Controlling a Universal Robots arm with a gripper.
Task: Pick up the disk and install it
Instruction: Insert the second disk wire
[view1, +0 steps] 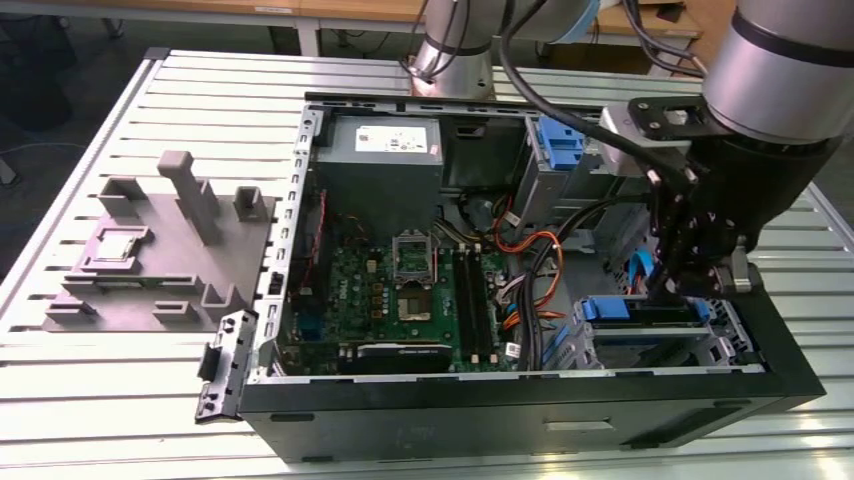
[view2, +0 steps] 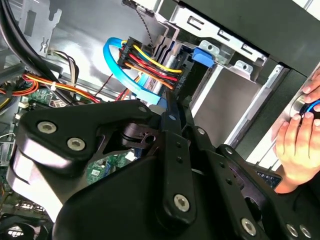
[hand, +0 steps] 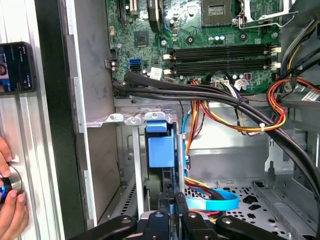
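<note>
Disk (hand: 161, 145) is standing edge-on in a slot of the drive cage (hand: 134, 165), its blue end piece facing the first wrist camera. In the exterior view it's the blue bit (view1: 638, 309) at lower right, inside the case (view1: 534, 415).

Pincer (hand: 171, 204) is right on it. In the first wrist view the two black fingers (hand: 164, 200) are almost together with a thin strip of blue between them, so it looks clamped on the disk's edge. In the exterior view the arm (view1: 781, 70) comes in from the upper right and hangs straight down over that cage.

Just beside the disk there's a light-blue flat cable (hand: 212, 204) looping around, plus a bundle of red, yellow and orange wires (view2: 145, 62) plugged in close to the fingers in the second wrist view. Thick black cables (hand: 200, 92) cross between the cage and the motherboard (view1: 400, 290), which fills the middle of the case. A grey power supply (view1: 380, 150) sits above it, and a separate blue bracket (view1: 561, 140) stands near the top right of the case.

On the tabletop (view1: 134, 400), at the exterior view's left, there's a grey fixture (view1: 147, 260) with upright posts, well apart from the case.

Both wrist views catch a hand (hand: 11, 200) just outside the case wall, fingers on a small round knob. A phone (hand: 15, 67) lies near it.
</note>
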